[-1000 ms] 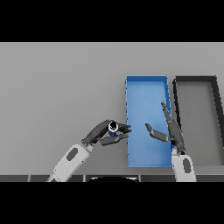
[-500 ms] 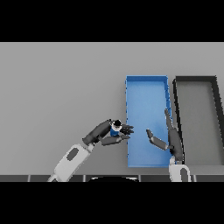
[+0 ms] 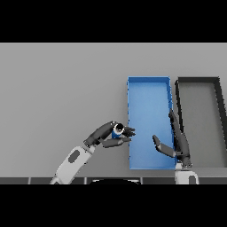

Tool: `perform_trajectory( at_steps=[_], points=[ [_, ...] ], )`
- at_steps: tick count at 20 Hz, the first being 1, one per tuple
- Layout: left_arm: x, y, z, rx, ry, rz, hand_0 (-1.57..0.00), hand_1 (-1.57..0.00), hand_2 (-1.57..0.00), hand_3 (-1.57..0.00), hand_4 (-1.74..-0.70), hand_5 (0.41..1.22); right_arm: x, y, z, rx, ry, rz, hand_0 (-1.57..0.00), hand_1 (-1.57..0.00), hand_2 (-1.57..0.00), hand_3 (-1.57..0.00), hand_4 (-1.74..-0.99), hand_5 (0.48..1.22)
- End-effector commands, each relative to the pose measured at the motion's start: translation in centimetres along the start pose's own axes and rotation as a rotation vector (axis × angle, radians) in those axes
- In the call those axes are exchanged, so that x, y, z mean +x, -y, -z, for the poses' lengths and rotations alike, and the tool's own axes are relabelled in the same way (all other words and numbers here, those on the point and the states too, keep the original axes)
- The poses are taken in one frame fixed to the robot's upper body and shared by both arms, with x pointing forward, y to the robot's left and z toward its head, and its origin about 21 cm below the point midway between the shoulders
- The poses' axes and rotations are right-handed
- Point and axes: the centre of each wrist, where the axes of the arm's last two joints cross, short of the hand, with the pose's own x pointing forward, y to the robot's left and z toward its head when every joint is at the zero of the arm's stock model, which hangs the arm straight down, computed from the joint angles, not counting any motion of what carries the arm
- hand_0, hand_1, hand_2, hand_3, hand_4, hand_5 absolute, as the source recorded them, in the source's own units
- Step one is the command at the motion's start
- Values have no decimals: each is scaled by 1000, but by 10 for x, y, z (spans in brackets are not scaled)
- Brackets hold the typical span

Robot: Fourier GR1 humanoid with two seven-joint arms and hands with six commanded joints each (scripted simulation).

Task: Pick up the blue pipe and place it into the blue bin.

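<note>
A short blue pipe (image 3: pixel 118 130) with a dark bore is held in my left hand (image 3: pixel 105 134), whose fingers and thumb curl round it. The hand hangs just left of the blue bin (image 3: pixel 149 84), near its lower left wall, with the fingertips reaching the rim. My right hand (image 3: pixel 177 142) stands open over the bin's lower right corner, fingers straight and pointing away from me, thumb spread to the left. The bin's floor shows nothing lying in it.
A dark grey bin (image 3: pixel 198 82) of similar size stands right beside the blue bin on its right. The grey table (image 3: pixel 62 88) stretches to the left and back.
My left hand has risen a little and edged right toward the blue bin with the pipe. My right hand has drawn back toward me, lower in the view.
</note>
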Motion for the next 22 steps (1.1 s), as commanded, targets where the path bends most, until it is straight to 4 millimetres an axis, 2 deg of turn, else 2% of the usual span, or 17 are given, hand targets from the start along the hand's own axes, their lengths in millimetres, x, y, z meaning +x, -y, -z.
perform_trajectory(
  at_steps=[1,4,6,11,14,22],
  points=[
    [2,0,-1,3,1,-1,-1571,-1571,-1571,-1571,-1474,1221,13,7,5,45,18,-11,1,-8,-16,1,-1163,592],
    [2,-1,-2,1,-6,9,-1571,-1571,-1571,-1571,-1473,1221,47,9,17,198,41,-14,1,-4,-8,1,-1177,567],
    [2,-2,-1,4,-2,14,-1571,-1571,-1571,-1571,-1473,1221,56,7,21,288,-48,-58,1,-2,-4,1,-1194,543],
    [6,0,3,-16,1,21,-1571,-1571,-1571,-1571,-1474,1221,74,-11,44,470,-20,-91,1,0,-1,1,-1256,523],
    [4,5,-1,-13,-9,27,-1571,-1571,-1571,-1571,-1475,1221,81,-25,54,545,-29,-88,1,0,0,1,-1239,522],
    [4,-3,2,-38,-1,0,-1571,-1571,-1571,-1571,-1476,1221,108,-60,87,744,58,-63,1,1,1,1,-1192,514]
  ],
)
